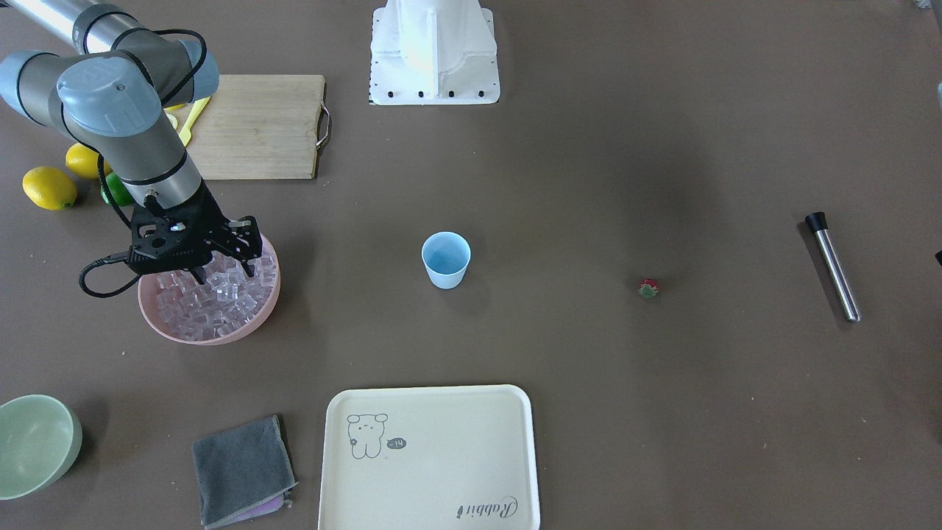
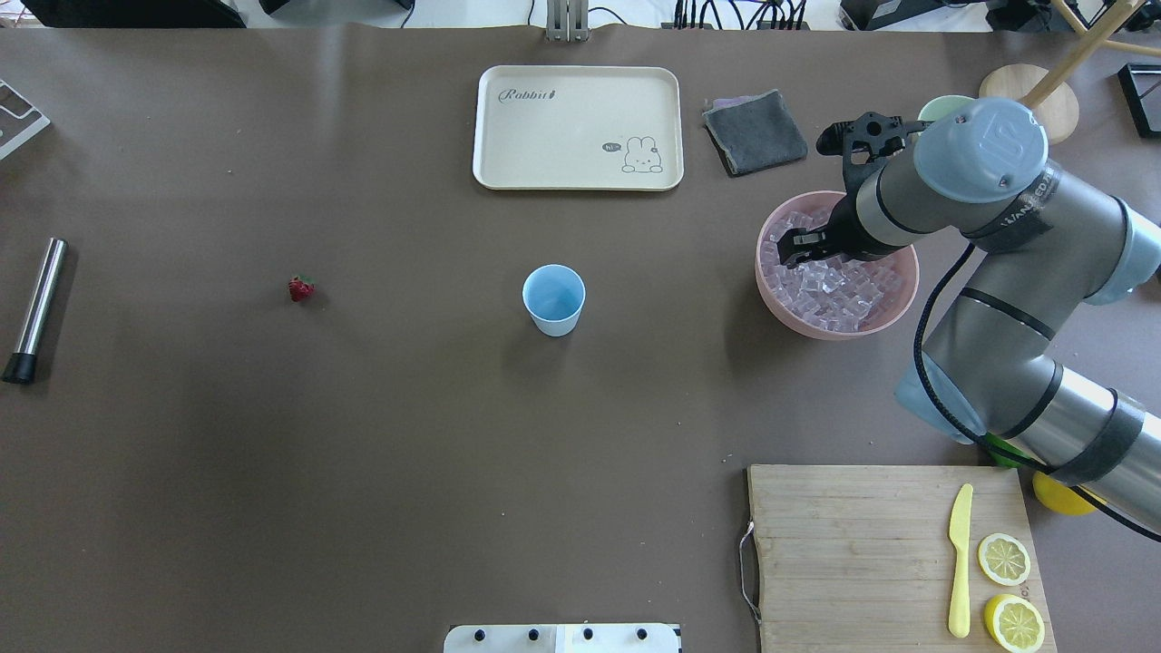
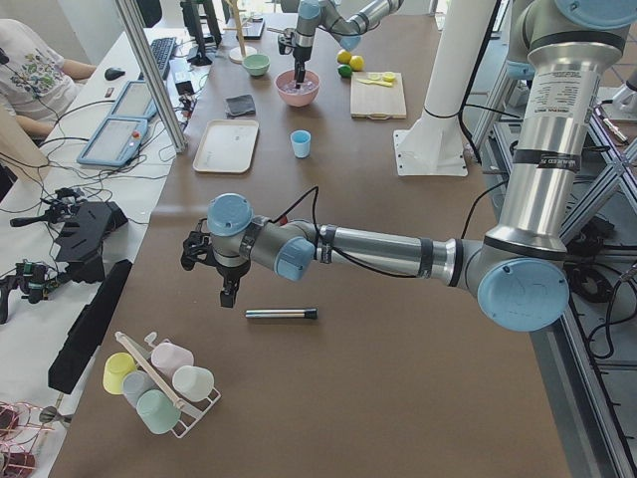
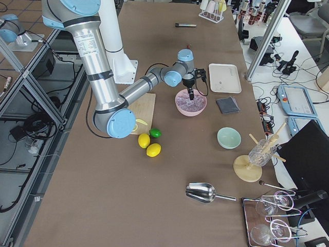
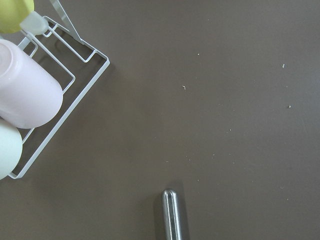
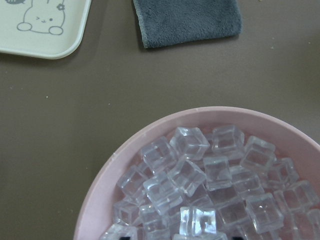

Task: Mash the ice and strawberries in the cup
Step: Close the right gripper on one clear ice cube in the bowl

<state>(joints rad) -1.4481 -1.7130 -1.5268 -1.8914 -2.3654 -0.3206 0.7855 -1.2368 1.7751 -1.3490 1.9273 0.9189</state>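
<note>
The light-blue cup [image 1: 445, 259] stands upright mid-table, with nothing showing inside. The strawberry [image 1: 647, 288] lies alone on the table, far from the cup. The ice [image 1: 221, 302] is heaped in a pink bowl [image 1: 176, 331]. My right gripper [image 1: 224, 272] is open, its fingertips just above the cubes; the right wrist view shows the ice [image 6: 210, 185] just below it. My left gripper [image 3: 229, 297] hovers over a metal muddler [image 3: 282, 314] at the table's far end. It shows only in the exterior left view, so I cannot tell whether it is open or shut.
A cream tray [image 1: 434, 456], a grey cloth [image 1: 241, 470] and a pale green bowl [image 1: 33, 445] lie along the operators' edge. A cutting board [image 1: 257, 129], lemons [image 1: 48, 188] and a lime [image 1: 116, 193] are near the right arm. A cup rack [image 5: 30, 95] is beside the muddler.
</note>
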